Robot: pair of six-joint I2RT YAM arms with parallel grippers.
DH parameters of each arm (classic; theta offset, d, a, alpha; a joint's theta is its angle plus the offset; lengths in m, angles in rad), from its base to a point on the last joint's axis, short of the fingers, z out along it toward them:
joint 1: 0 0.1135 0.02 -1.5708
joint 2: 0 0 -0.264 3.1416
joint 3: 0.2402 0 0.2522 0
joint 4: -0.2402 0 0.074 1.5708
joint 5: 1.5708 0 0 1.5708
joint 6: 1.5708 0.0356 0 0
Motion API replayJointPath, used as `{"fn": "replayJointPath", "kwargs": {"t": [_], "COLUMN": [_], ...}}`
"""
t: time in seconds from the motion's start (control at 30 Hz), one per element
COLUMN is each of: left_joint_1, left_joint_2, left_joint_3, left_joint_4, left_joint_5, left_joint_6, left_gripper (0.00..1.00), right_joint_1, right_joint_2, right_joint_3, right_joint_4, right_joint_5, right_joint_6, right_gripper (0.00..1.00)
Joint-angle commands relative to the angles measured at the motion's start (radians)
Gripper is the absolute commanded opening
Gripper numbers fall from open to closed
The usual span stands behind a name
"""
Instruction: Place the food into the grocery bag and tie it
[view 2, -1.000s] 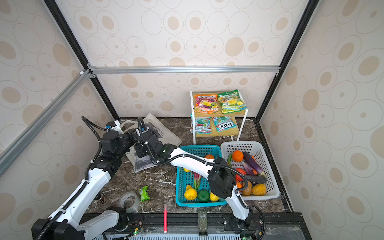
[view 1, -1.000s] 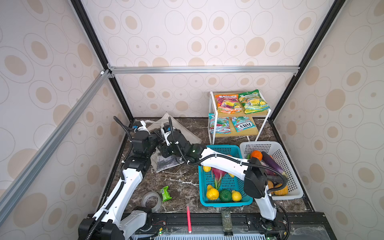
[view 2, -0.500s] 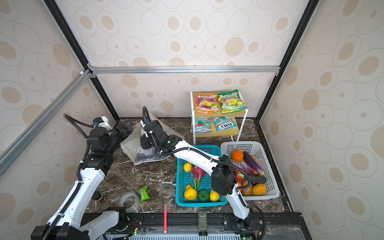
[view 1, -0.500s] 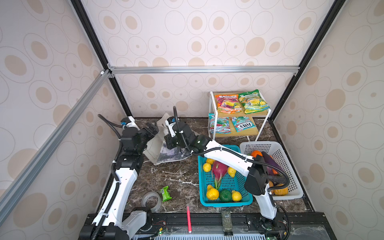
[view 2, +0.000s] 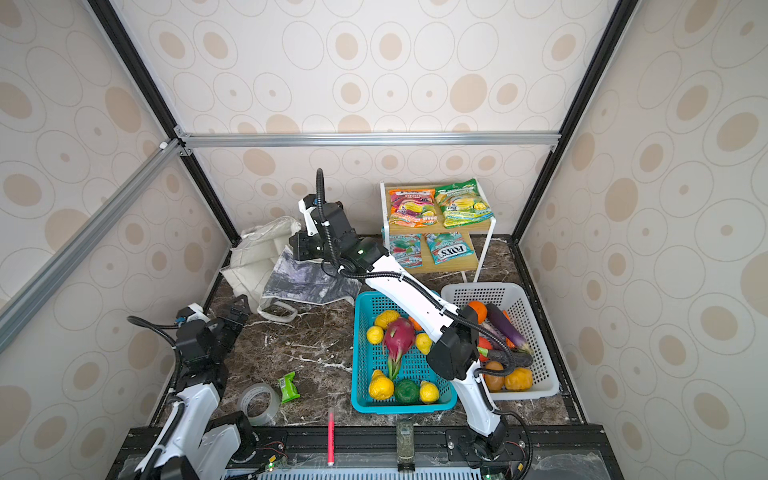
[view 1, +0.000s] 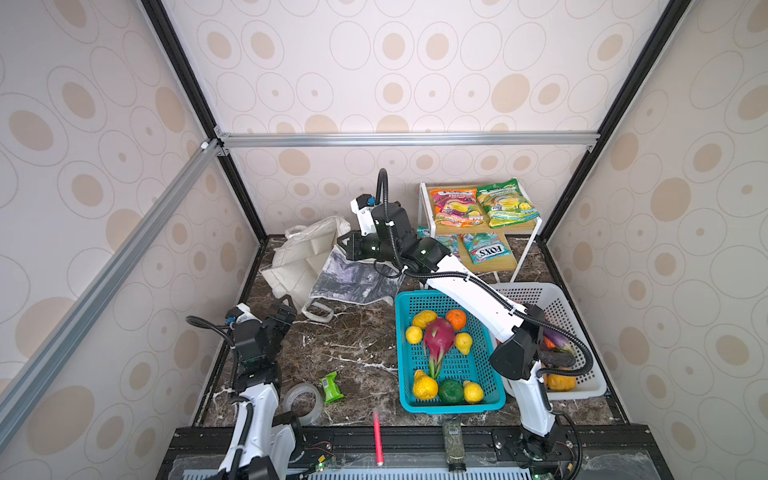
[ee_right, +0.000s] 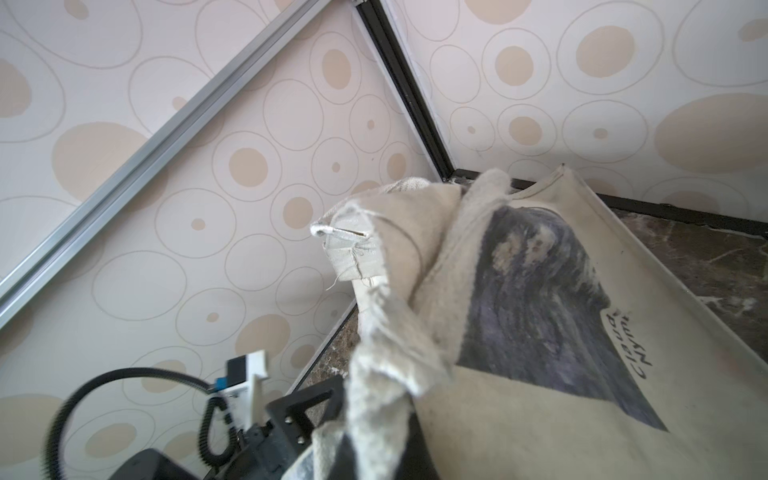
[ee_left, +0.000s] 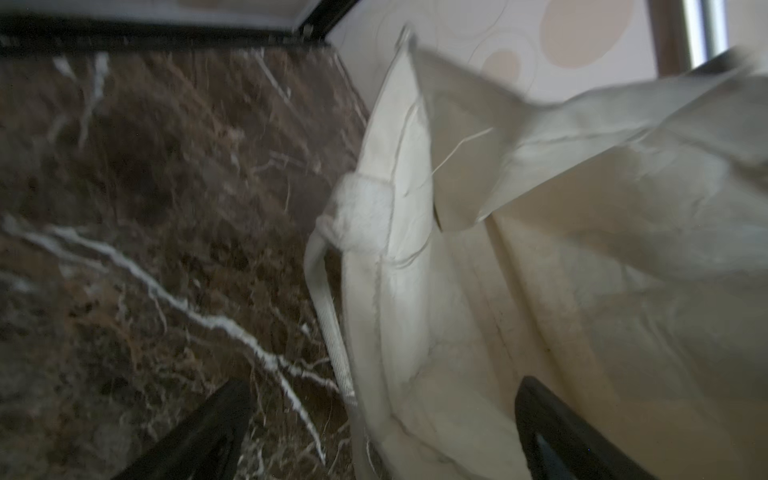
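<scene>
- Starting with the right end effector (view 1: 344,246): jaws squeezed together on a bunched fold of the grocery bag (view 1: 305,262), reaching across the middle to the back of the counter (view 1: 353,349).
- Same grip close up in the right wrist view: end effector (ee_right: 365,440) pinching frayed cream cloth, with the bag's grey-blue printed panel (ee_right: 540,291) draped just beside it.
- Then the left end effector (view 1: 282,309): spread wide apart, holding nothing, sitting low near the bag's front edge and its strap loop (view 1: 318,309).
- From the left wrist view: two dark fingers (ee_left: 199,432) far apart, with the bag's cream cloth (ee_left: 540,270) filling the space past them. Can't tell whether either finger actually brushes it.
- As for the bag itself: slumped in the back left corner in both top views (view 2: 257,266), pulled up where pinched, printed side sagging onto the counter.
- Food all sitting elsewhere: pink dragon fruit (view 1: 438,336) lying in the middle of the teal basket (view 1: 401,353), dark green round fruit (view 1: 451,390) at that basket's near end between yellow ones.
- Also spotted the orange-pink packet (view 1: 455,206) and green-yellow packet (view 1: 507,203) side by side on top of the shelf rack (view 1: 527,251) at the back right.
- Plus a white basket (view 1: 582,324) just beside the teal one, and a roll of tape (view 1: 303,401) with a small green packet (view 1: 331,386) near the left arm.
</scene>
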Motion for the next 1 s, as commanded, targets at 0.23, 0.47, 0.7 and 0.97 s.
{"fn": "replayJointPath", "kwargs": {"t": [0.23,0.47,0.7,0.97], "left_joint_1": [-0.037,-0.08,-0.11,-0.123], "left_joint_2": [0.382,0.588,0.192,0.223], "left_joint_3": [-0.018,-0.01,0.287,0.657], "left_joint_4": [0.669,0.987,0.041,-0.394], "left_joint_5": [0.208,0.272,0.031,0.08], "left_joint_6": [-0.315,-0.433,0.084,0.382], "left_gripper": [0.92,0.0,0.0,0.0], "right_joint_1": [0.001,0.0,-0.003,0.012], "right_joint_2": [-0.03,-0.057,-0.072,-0.147], "right_joint_3": [-0.04,-0.095,-0.126,-0.232], "right_joint_4": [0.073,0.082,0.02,-0.068], "right_joint_5": [-0.043,-0.026,0.047,0.165], "right_joint_6": [0.016,0.009,-0.05,-0.053], "right_gripper": [0.0,0.0,0.0,0.0]}}
